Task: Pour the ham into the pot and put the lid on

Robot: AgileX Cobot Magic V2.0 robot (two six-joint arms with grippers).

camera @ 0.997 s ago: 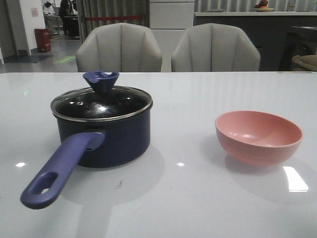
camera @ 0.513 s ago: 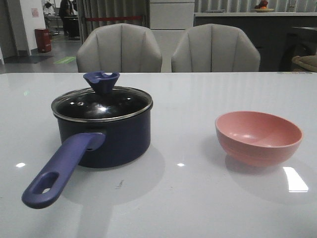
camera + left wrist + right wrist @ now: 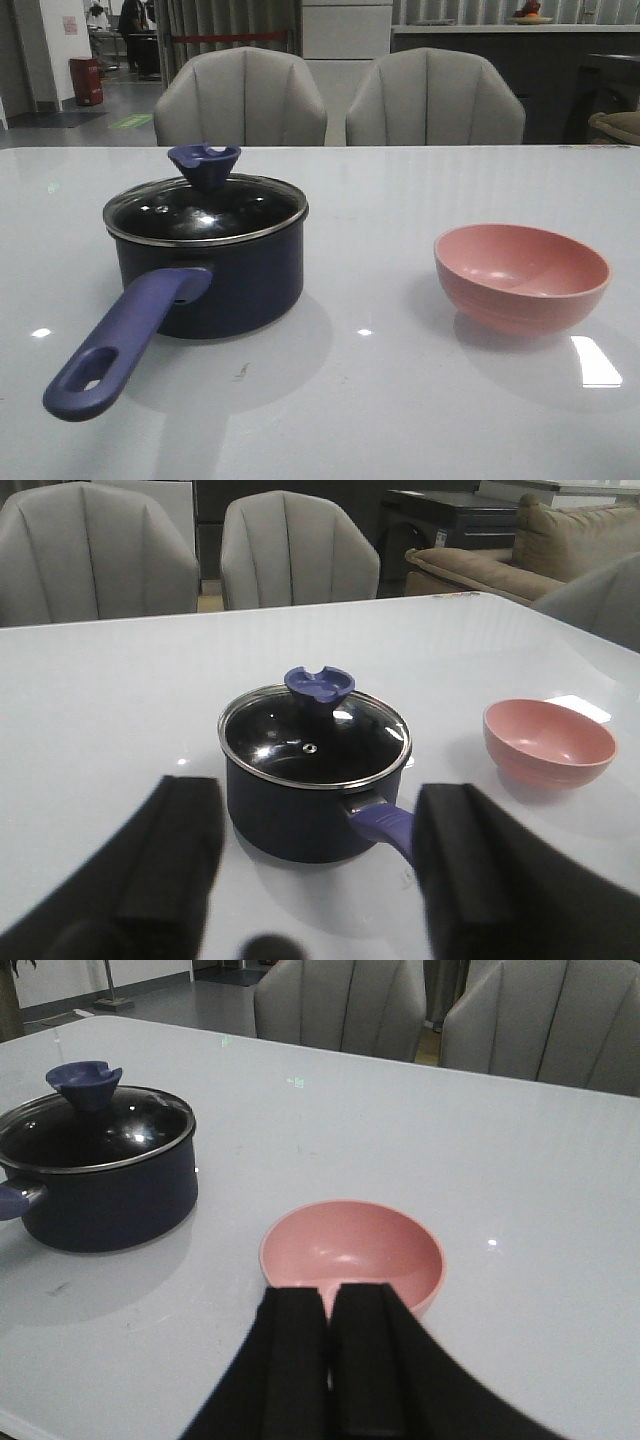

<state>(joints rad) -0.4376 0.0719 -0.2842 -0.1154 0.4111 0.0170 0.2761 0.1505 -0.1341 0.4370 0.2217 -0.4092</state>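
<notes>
The left gripper (image 3: 320, 865) gapes wide, holding nothing; the right gripper (image 3: 330, 1360) is closed, empty, beside the bowl (image 3: 522, 275). The lid (image 3: 205, 207) sits on the pot (image 3: 210, 270). Its glass looks fragile and slippery, so take the knob (image 3: 204, 163).

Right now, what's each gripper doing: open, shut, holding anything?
Left gripper: jaws wide open, empty, short of the pot.
Right gripper: jaws shut, holding nothing, just short of the pink bowl.
</notes>
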